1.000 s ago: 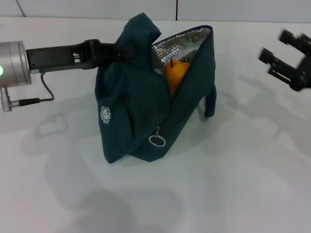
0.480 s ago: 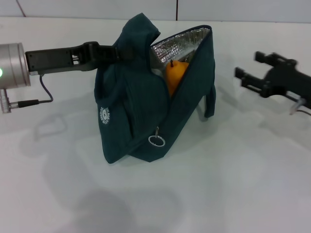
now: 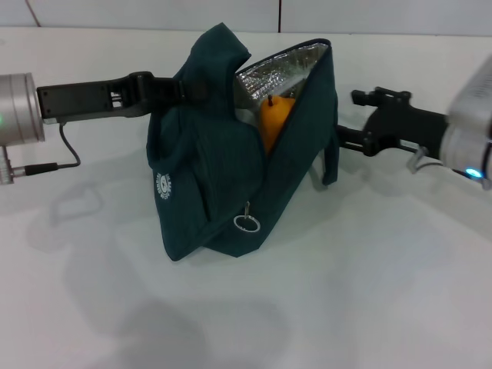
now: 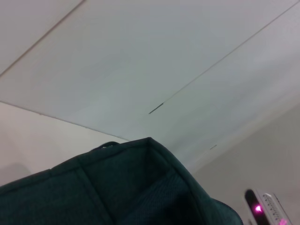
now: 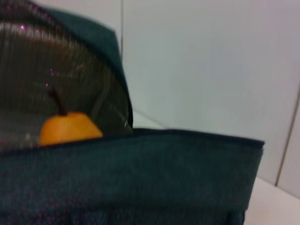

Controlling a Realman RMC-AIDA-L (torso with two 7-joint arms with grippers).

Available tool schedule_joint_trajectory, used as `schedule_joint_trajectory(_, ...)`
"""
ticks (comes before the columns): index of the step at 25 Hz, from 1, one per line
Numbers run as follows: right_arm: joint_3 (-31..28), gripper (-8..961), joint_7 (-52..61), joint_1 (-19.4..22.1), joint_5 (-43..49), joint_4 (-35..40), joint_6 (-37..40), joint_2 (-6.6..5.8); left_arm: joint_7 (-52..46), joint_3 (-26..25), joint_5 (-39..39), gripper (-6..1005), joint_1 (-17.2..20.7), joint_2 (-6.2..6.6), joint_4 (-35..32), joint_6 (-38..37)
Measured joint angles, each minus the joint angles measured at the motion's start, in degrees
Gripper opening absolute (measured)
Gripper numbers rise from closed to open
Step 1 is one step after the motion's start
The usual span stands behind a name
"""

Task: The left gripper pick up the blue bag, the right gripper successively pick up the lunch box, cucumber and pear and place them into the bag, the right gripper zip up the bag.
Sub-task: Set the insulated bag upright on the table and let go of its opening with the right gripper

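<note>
I have the right gripper (image 3: 347, 121) drawn in from the far edge of the table (image 3: 384, 292) over the last second, and it now sits just beside the blue bag (image 3: 223, 177), at about three o'clock from the bag's open mouth in the head view. Its two dark fingers are spread apart and grip nothing. My left gripper (image 3: 188, 83) reaches in from nine o'clock and stays pinched on the bag's bunched top fabric, holding the bag upright on the table; the bag has barely shifted in that time.

The bag's mouth gapes toward twelve o'clock, silver lining (image 3: 280, 69) showing, and the pear (image 3: 275, 115) sits inside with its stem up, seen again over the near wall in the right wrist view. I cannot see the lunch box or the cucumber in any view; I judge they lie lower in the bag, since nothing is left out on the table.

With the right gripper empty and closing on the bag, I read the packing as done and the zipping as the step in hand. The zipper pull ring (image 3: 247, 223) hangs low on the bag's front edge, at about six o'clock from the pear and well apart from the right gripper. The next move calls for bringing those spread fingers to the bag's upper right edge.
</note>
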State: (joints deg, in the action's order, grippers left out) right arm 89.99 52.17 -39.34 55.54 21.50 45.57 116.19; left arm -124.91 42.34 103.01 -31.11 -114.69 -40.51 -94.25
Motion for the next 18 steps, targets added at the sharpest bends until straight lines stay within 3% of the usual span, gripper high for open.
schedule_joint_trajectory(6,6.32,699,0.00,-3.29,0.00,0.77,-7.95,0.00,0.63,0.05,0.00,41,0.17,0.00,0.00,-0.06)
schedule_joint_trajectory(18,7.01,695,-1.16,-3.51,0.21,6.47,-13.42,0.00,1.30,-0.04,-0.08,41,1.10,0.06,0.09,-0.22)
